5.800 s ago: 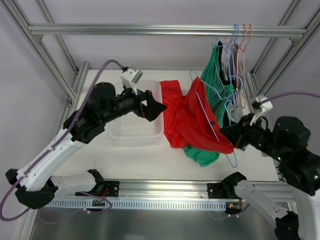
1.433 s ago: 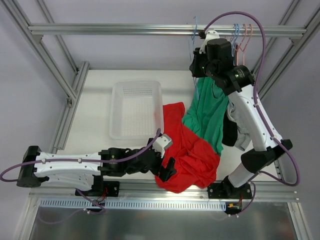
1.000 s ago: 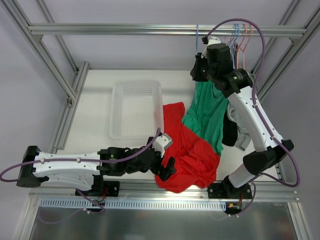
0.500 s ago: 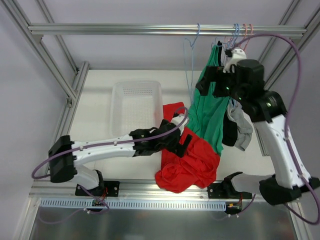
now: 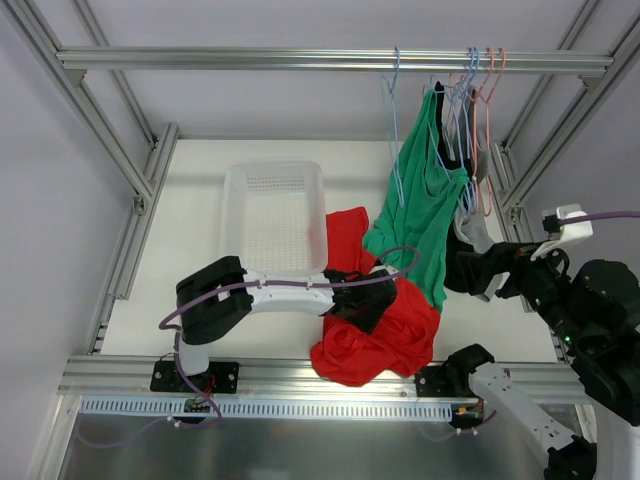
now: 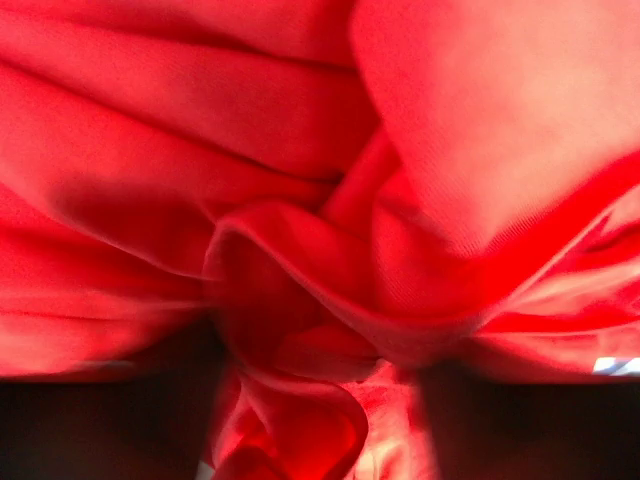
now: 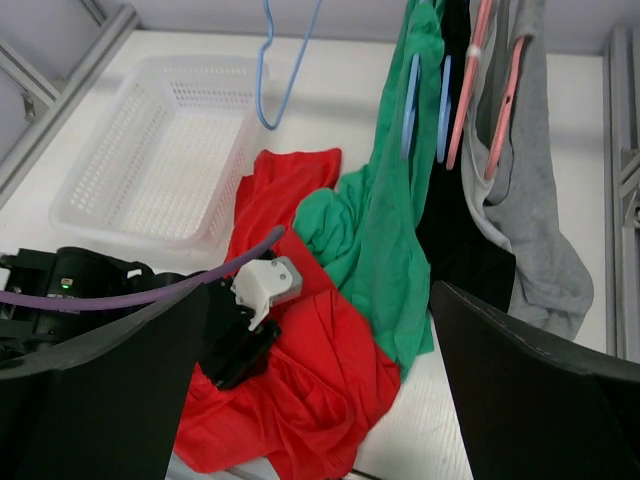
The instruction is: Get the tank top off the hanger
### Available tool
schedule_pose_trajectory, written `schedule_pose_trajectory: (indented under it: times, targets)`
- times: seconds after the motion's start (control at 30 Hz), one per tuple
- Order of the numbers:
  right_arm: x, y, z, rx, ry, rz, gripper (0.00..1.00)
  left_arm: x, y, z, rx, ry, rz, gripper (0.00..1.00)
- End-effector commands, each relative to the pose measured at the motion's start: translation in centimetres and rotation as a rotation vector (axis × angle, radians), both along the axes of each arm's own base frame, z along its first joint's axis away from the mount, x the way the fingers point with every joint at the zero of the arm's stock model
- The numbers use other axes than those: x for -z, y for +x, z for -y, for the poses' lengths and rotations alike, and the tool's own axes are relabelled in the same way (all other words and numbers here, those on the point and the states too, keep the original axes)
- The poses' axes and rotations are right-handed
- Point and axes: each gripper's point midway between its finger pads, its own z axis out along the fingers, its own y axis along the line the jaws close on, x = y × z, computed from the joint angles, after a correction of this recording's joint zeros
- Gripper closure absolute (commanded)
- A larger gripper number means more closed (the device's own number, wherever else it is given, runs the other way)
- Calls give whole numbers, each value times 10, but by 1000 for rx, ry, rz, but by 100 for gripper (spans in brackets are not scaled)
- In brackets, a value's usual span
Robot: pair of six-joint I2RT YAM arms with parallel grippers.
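Lying crumpled on the table (image 5: 200, 230), tank top (image 5: 385, 325) free of hanger (image 7: 270, 127).
Left end effector (image 5: 372, 305) buried in its folds, grip unclear; right end effector (image 5: 465, 272) gapes empty.

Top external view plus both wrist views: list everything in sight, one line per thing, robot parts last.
tank top: one, bright red, crumpled on the table near its front edge
hanger: one, light blue, bare, hung on the rail
green top: one, green, hung from the rail, hem reaching the tank top
basket: one, white, on the table, left of the tank top
black garment: one, black, hung behind the green top
grey garment: one, grey, hung at far right
pink hangers: at least two, pink, on the rail at right
rail: one, silver, overhead
table: one, white
left gripper: one, black, down on the tank top, jaws unclear
right gripper: one, black, raised at right, jaws wide open, holding nothing
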Motion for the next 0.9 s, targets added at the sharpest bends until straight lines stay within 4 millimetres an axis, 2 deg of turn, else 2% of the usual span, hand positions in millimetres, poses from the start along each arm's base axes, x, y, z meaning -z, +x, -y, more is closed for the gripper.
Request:
schedule_pose_trajectory:
  times: [0.0,0.07,0.13,0.17,0.2,0.27,0.3,0.37,0.4,0.57,0.63,0.73,0.83,0.87]
  targets:
    - [12,1,-3,-20,-32,-34,0,13,-24,-15,-70,28,-101,62]
    - [11,0,-3,-23,-28,-29,0,6,-19,-21,-102,24,-57,88]
    - [9,-2,-4,-30,-22,-24,0,-17,-15,-21,-108,-24,-12,100]
    - [8,-2,-4,-32,-18,-24,0,-24,-12,-25,-115,-32,20,100]
    - [8,-2,-5,-34,-18,-23,1,-48,-10,-24,-113,-83,52,100]
    - [7,-3,-3,-28,-16,-15,0,-74,-10,-29,-112,-118,114,100]
    - [7,-3,-2,-22,-19,-14,0,-104,-9,-30,-106,-181,157,100]
    - [7,-3,1,-8,-22,-8,0,-134,-14,-32,-84,-236,211,100]
    - [6,-3,2,-5,-21,-2,0,-161,-12,-39,-77,-286,257,100]
    - [1,-4,4,4,-19,12,0,-239,-14,-54,-30,-435,345,100]
    - [0,-2,3,2,-20,9,0,-267,-11,-67,-29,-462,398,100]
    - [-2,1,3,7,-20,14,0,-331,-3,-82,-45,-550,501,100]
    - [-5,3,2,5,-16,19,0,-371,8,-98,-72,-575,602,100]
    - [-5,3,2,7,-16,19,0,-398,15,-109,-121,-600,654,100]
